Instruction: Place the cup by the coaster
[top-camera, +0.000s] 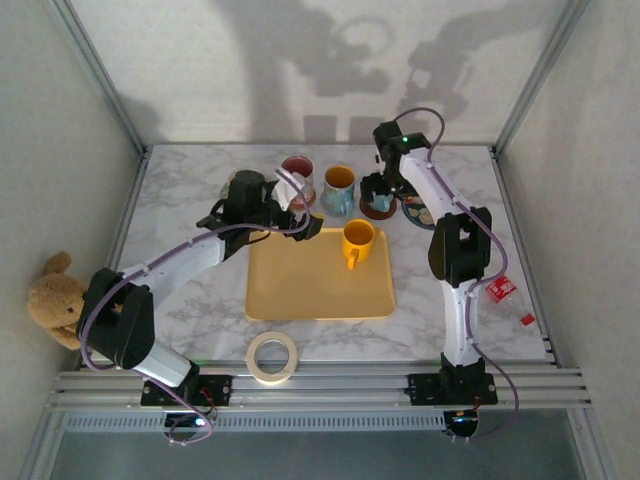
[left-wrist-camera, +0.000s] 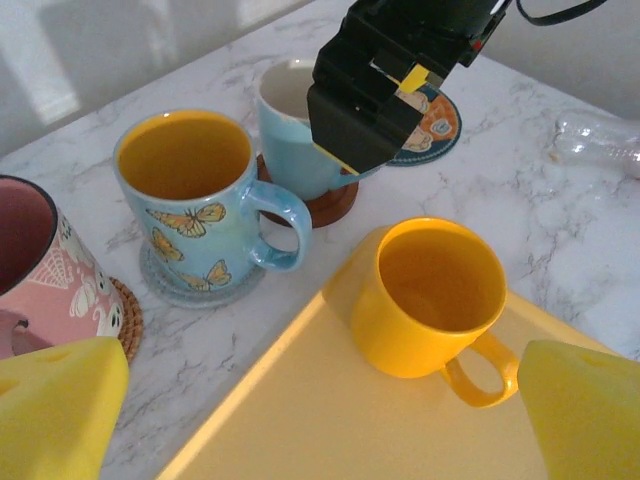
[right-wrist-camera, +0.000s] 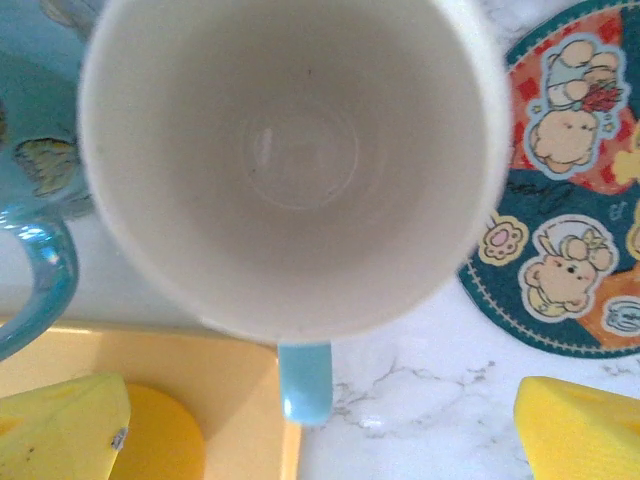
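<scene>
Your pale blue cup (left-wrist-camera: 290, 150) stands upright at the back of the marble table (top-camera: 200, 180), its base on a brown coaster (left-wrist-camera: 335, 205) as far as the left wrist view shows. Just beside it, on the right, a round bear-print coaster (left-wrist-camera: 435, 125) lies flat and bare. Your right gripper (right-wrist-camera: 320, 430) hangs directly over the cup. You're looking straight down into its white inside, and the blue handle points toward the corner of the yellow tray (top-camera: 310, 290). The right fingers (right-wrist-camera: 580, 430) are spread wide, one on either side of the handle, and touch nothing. To the cup's left is a butterfly mug (left-wrist-camera: 190, 190) on a grey coaster (left-wrist-camera: 165, 285), the two mugs very close together. Further left, a pink mug (left-wrist-camera: 40, 260) sits on a woven coaster (left-wrist-camera: 125, 320). On the tray's far right corner a yellow cup (left-wrist-camera: 430, 300) stands upright, handle toward the arm bases. Your left gripper (left-wrist-camera: 320, 410) hovers over the tray near that cup, and its fingers (left-wrist-camera: 60, 405) are also wide apart and hold nothing. Closer to you, a roll of tape (top-camera: 272, 357) lies on the marble in front of the tray. A clear plastic bottle with a red label lies near the right edge, and a teddy bear (top-camera: 55, 298) leans against the frame outside the table, on the left.
</scene>
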